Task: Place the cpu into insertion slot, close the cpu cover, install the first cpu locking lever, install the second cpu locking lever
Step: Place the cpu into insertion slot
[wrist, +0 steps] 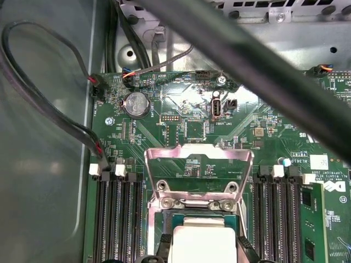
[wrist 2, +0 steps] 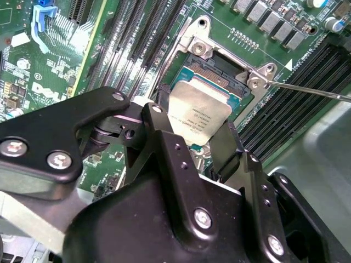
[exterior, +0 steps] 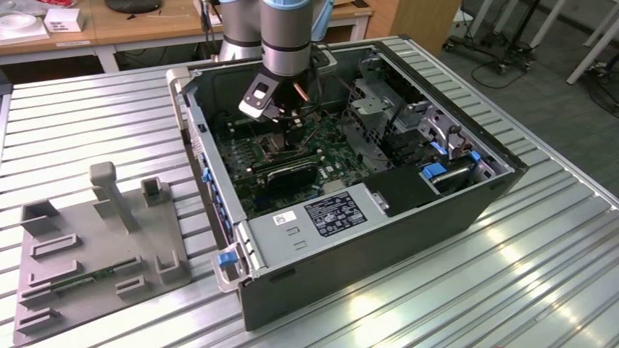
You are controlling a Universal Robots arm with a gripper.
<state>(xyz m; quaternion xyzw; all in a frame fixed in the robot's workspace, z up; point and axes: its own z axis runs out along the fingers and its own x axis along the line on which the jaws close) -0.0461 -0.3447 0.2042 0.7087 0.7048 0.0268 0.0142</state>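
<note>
- Ribbed metal surface (exterior: 541,275) carries the open black computer case (exterior: 387,239).
- Your matte black tool (wrist 2: 193,130) is clamped on the cpu (wrist 2: 198,112) — flat, with a dull silver lid and green edge.
- You have it tilted just over the dark-framed insertion slot (wrist 2: 216,68), not seated.
- The cpu cover (wrist: 164,155), a thin shiny frame, stands open and the wire lever (wrist 2: 307,90) is free — nothing is closed yet.

The cpu (wrist 2: 198,109) is showing a dull silver top with a green rim. The black claw (wrist 2: 194,127) is contrasting with the green board (wrist: 164,137). The cover (wrist: 198,155) is gleaming silver; the worktop (exterior: 522,275) is showing grey ribbed stripes.
</note>
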